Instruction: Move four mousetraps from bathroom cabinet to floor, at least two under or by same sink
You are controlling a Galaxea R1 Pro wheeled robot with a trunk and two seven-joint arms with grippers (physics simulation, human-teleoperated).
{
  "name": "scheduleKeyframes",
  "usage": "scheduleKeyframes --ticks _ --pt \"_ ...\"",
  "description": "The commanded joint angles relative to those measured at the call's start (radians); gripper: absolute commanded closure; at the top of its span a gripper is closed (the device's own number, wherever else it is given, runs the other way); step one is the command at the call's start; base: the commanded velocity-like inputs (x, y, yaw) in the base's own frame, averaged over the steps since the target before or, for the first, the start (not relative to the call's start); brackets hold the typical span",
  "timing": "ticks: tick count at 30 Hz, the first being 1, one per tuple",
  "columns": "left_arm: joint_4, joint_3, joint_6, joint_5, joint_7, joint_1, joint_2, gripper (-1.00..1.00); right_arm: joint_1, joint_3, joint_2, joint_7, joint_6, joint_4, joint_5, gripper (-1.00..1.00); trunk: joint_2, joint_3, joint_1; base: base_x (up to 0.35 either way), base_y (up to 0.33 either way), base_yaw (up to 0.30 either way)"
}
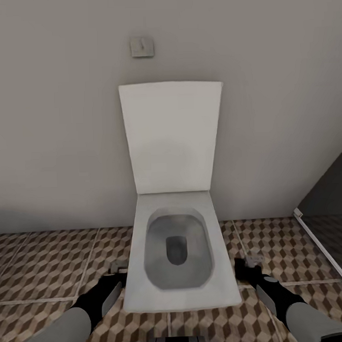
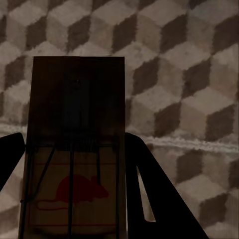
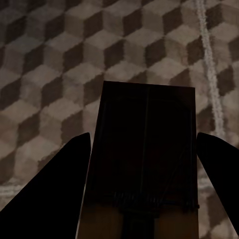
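Note:
I hold one mousetrap in each hand above the bathroom floor (image 1: 46, 264). My left gripper (image 1: 117, 274) is shut on a mousetrap (image 1: 118, 265) just left of the toilet bowl. In the left wrist view that mousetrap (image 2: 74, 114), tan wood with a red mouse print and dark wire, sits between the black fingers (image 2: 149, 184). My right gripper (image 1: 246, 268) is shut on another mousetrap (image 1: 254, 260) just right of the bowl. The right wrist view shows this mousetrap (image 3: 144, 164) in shadow between the fingers (image 3: 59, 184). The cabinet and the sink are out of view.
A white toilet (image 1: 177, 289) with its lid raised stands straight ahead against a grey wall, between my two arms. A small flush plate (image 1: 142, 47) is on the wall above it. A dark glass panel with a pale frame (image 1: 330, 200) closes off the right side.

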Motion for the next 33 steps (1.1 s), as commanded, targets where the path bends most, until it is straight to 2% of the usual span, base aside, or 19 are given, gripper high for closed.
scheduleKeyframes --ticks 1,9,17,20,23,26,33 --pt "0.002 -0.001 -0.009 -0.011 -0.005 -0.001 -0.001 1.00 0.000 0.000 -0.001 0.001 -0.005 0.000 0.000 1.00 0.000 -0.004 0.000 0.000 0.000 0.000" --pt "0.040 0.000 -0.059 -0.025 -0.029 -0.002 0.001 1.00 0.002 0.005 -0.005 0.007 -0.011 0.001 0.004 1.00 -0.002 -0.035 0.004 0.000 0.000 0.000" --pt "0.064 0.010 -0.111 -0.014 -0.035 -0.002 0.005 1.00 0.002 0.008 -0.005 0.009 -0.014 0.000 0.004 1.00 -0.004 -0.066 0.008 0.000 0.000 0.000" --pt "0.070 0.011 -0.111 -0.013 -0.051 -0.002 0.006 1.00 0.002 0.012 -0.005 0.009 -0.015 0.000 0.005 1.00 -0.005 -0.077 0.009 0.000 0.000 0.000" --pt "0.073 0.016 -0.101 -0.013 -0.092 -0.003 0.008 1.00 0.002 0.014 -0.005 0.009 -0.028 0.000 0.005 1.00 -0.005 -0.089 0.010 0.000 0.000 0.000" --pt "0.074 0.040 -0.087 -0.014 -0.119 -0.003 0.009 1.00 0.002 0.015 -0.005 0.009 -0.042 0.000 0.006 1.00 -0.006 -0.101 0.012 0.000 0.000 0.000" --pt "0.074 0.057 -0.082 -0.019 -0.128 -0.003 0.013 1.00 0.003 0.016 -0.005 0.009 -0.048 0.000 0.006 1.00 -0.008 -0.128 0.015 0.000 0.000 0.000"
